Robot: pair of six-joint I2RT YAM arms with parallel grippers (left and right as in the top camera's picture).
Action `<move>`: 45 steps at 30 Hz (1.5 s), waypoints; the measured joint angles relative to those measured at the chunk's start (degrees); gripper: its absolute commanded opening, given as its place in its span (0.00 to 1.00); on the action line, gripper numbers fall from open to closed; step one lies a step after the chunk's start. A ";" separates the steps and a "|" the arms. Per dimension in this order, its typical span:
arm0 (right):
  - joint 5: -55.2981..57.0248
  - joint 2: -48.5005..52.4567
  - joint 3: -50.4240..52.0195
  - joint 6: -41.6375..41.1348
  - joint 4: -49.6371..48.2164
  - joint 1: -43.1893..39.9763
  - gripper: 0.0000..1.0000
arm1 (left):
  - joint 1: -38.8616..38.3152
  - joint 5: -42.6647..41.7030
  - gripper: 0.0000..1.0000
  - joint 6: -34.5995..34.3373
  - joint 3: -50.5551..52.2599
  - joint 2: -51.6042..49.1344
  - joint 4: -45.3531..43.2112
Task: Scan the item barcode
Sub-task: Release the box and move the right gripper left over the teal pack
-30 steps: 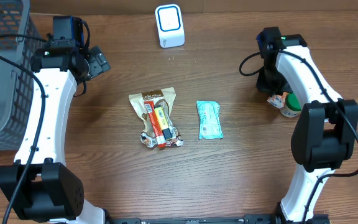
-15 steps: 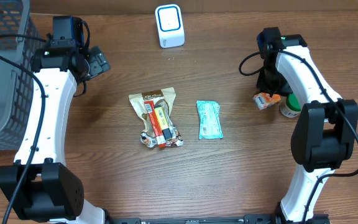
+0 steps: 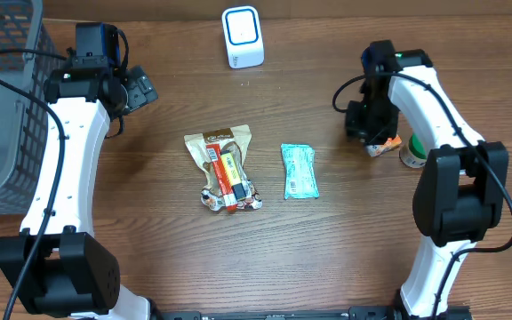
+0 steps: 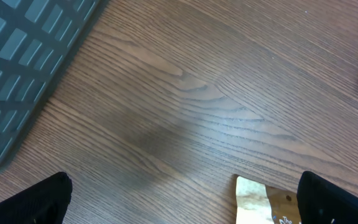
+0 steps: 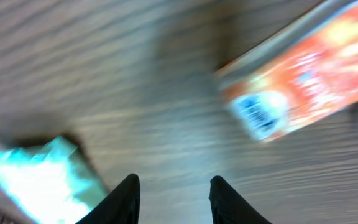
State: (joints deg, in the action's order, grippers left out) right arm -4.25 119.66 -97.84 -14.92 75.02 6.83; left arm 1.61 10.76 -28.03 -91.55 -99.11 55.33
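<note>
Right gripper: fingers set narrowly apart, nothing between them. The small orange glossy carton lies flat just beyond the tips, well right of the white rounded plastic scanner and nearer the robot. Left gripper spread wide, empty. Judgement: straddle the teal packet's narrow sides and close squarely, since slick wrapper may skid, then face its barcode to the scanner.

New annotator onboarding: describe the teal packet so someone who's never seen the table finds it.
On the table, start at the white scanner at the far edge and come nearer to the two items in the middle. The teal packet is the right-hand one: a flat blue-green wrapper, while the brown pouch beside it has a red-and-yellow item on it.
</note>
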 measured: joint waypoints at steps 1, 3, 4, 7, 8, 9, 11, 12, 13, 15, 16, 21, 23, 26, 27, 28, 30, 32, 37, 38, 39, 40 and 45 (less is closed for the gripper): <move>-0.68 0.00 0.02 0.22 0.28 0.35 0.37 | 0.00 0.00 1.00 0.00 0.00 0.00 -0.02; -2.03 0.00 0.48 0.59 0.57 1.20 0.38 | 0.00 0.00 1.00 0.00 0.00 0.00 -0.02; -2.62 0.00 1.01 0.79 0.39 1.68 0.38 | 0.00 0.00 1.00 0.00 0.00 0.00 -0.02; -3.50 0.00 3.48 1.09 -1.31 2.93 0.38 | 0.00 0.00 1.00 0.00 0.00 0.00 -0.02; -3.76 0.00 4.50 1.25 -2.10 3.39 0.38 | 0.00 0.00 1.00 0.00 0.00 0.00 -0.02; -3.91 0.00 5.70 1.33 -3.26 3.89 0.38 | 0.00 0.00 1.00 0.00 0.00 0.00 -0.02; -4.28 0.00 7.98 1.46 -5.70 5.14 0.38 | 0.00 0.00 1.00 0.00 0.00 0.00 -0.02; -4.42 0.00 8.66 1.46 -6.34 5.57 0.38 | 0.00 0.00 1.00 0.00 0.00 0.00 0.00; -4.48 0.00 9.57 1.46 -6.93 6.14 0.38 | 0.00 0.00 1.00 0.00 0.00 0.00 -0.02; -4.55 0.00 10.99 1.44 -7.65 7.13 0.37 | 0.00 0.00 1.00 0.00 0.00 0.00 -0.02; -4.57 0.00 11.65 1.42 -7.72 7.56 0.37 | 0.00 0.00 1.00 0.00 0.00 0.00 -0.02; -4.94 0.00 14.69 0.07 -8.00 8.59 0.37 | 0.00 0.00 1.00 0.00 0.00 0.00 -0.02; -5.51 0.00 15.82 -0.94 -8.63 8.70 0.37 | 0.00 0.00 1.00 0.00 0.00 0.00 0.00; -6.88 -0.52 16.96 -1.86 -9.60 9.01 0.37 | 0.00 0.00 1.00 0.00 0.00 0.00 -0.02; -7.43 -0.68 17.27 -2.03 -9.79 9.16 0.37 | 0.00 0.00 1.00 0.00 0.00 0.00 -0.02; -7.96 -0.81 17.57 -2.23 -9.97 9.40 0.37 | 0.00 0.00 1.00 0.00 0.00 0.00 -0.02; -9.05 -1.16 18.23 -2.67 -10.67 10.03 0.37 | 0.00 0.00 1.00 0.00 0.00 0.00 -0.02; -9.75 -1.31 18.56 -3.15 -10.91 10.80 0.37 | 0.00 0.00 1.00 0.00 0.00 0.00 -0.02; -12.59 -1.33 18.80 -4.39 -12.31 12.76 0.38 | 0.00 0.00 1.00 0.00 0.00 0.00 -0.02; -13.42 -1.33 18.80 -4.52 -12.68 13.05 0.38 | 0.00 0.00 1.00 0.00 0.00 0.00 -0.02; -13.66 -1.33 18.80 -4.55 -12.76 13.11 0.37 | 0.00 0.00 1.00 0.00 0.00 0.00 -0.02; -14.12 -1.33 18.84 -4.59 -12.92 13.27 0.36 | 0.00 0.00 1.00 0.00 0.00 0.00 -0.02; -15.13 -1.31 18.82 -4.42 -11.78 13.35 0.35 | 0.00 0.00 1.00 0.00 0.00 0.00 -0.02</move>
State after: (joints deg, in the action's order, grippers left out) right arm -19.38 118.34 -79.02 -19.33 63.24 20.18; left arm 1.61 10.76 -28.03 -91.55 -99.11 55.31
